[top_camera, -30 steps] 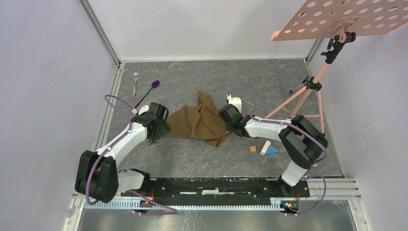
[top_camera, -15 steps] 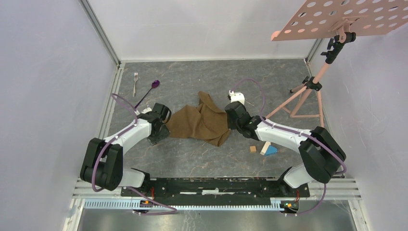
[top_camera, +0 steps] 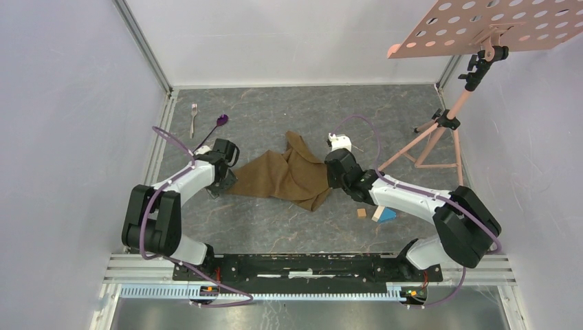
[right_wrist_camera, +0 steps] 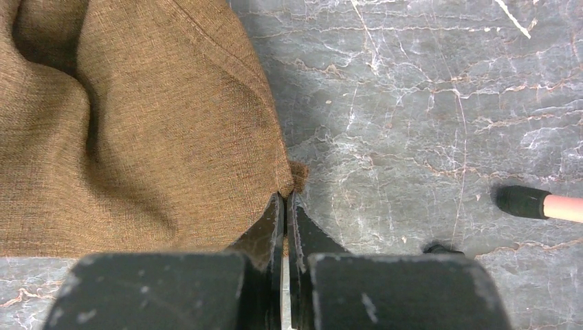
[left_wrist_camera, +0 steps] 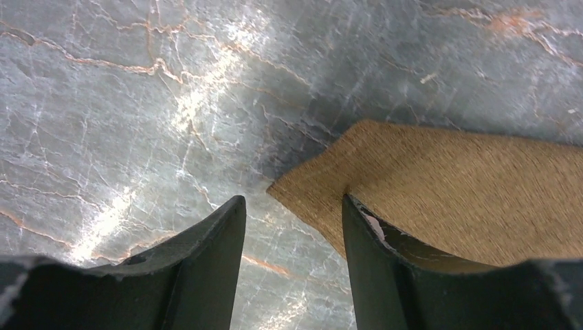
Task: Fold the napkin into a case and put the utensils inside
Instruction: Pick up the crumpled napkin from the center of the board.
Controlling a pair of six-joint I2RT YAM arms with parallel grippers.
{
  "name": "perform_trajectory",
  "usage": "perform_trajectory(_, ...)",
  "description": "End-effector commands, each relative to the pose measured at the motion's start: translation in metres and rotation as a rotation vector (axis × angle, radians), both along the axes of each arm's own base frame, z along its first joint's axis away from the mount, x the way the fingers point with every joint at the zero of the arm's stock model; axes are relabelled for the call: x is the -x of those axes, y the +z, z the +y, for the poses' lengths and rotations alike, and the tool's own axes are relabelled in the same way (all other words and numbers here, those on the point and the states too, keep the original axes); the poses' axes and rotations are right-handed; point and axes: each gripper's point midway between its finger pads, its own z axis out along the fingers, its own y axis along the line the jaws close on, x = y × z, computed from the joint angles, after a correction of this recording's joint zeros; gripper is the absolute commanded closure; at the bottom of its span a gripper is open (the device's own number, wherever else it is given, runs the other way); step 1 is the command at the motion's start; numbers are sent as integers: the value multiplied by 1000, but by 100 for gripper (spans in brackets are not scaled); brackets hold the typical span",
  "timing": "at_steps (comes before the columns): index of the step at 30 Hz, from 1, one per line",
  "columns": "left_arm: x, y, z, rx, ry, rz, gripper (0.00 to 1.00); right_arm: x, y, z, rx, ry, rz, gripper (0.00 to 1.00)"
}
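- Midway across the table (top_camera: pixel 275 227), between our two arms, the napkin (top_camera: pixel 285 177) lay rumpled and not yet shaped into a case. It was a plain brown woven cloth with its long axis running left to right. One flap was bunched toward the far side.
- Its left corner lay flat and pointed leftward. From the left wrist, that tip poked just into the gap of the left gripper (left_wrist_camera: pixel 292 206), whose jaws stood apart. One finger was over bare marble and the other was at the cloth's edge, with nothing clamped.
- Its right edge met the right gripper (right_wrist_camera: pixel 284 199), whose jaws were pressed together with a tuft of hem at their tips. We judged this a pinch on the cloth.
- Each arm was nearer its own end. We judged that the coming move turned on the left jaws closing over that corner.
- At the far left, well apart from the cloth and nearer the left arm, lay the fork (top_camera: pixel 194 118) and the spoon (top_camera: pixel 214 128).
- Near the right arm sat some small blocks (top_camera: pixel 378 212), clear of the cloth.
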Motion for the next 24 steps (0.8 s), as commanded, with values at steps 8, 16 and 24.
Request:
perform_trajectory(8,-21,-13,6,3,-17,-56,46,-4,17,4,-36,30,-60,100)
perform_trajectory(16,-15,-33,-6,82,-14,-57,73,-7,32,6,-43,49,-92,100)
perform_trajectory(24,-36,48,-9,136,-42,-317,98,-19,82,1,-8,59,-193,100)
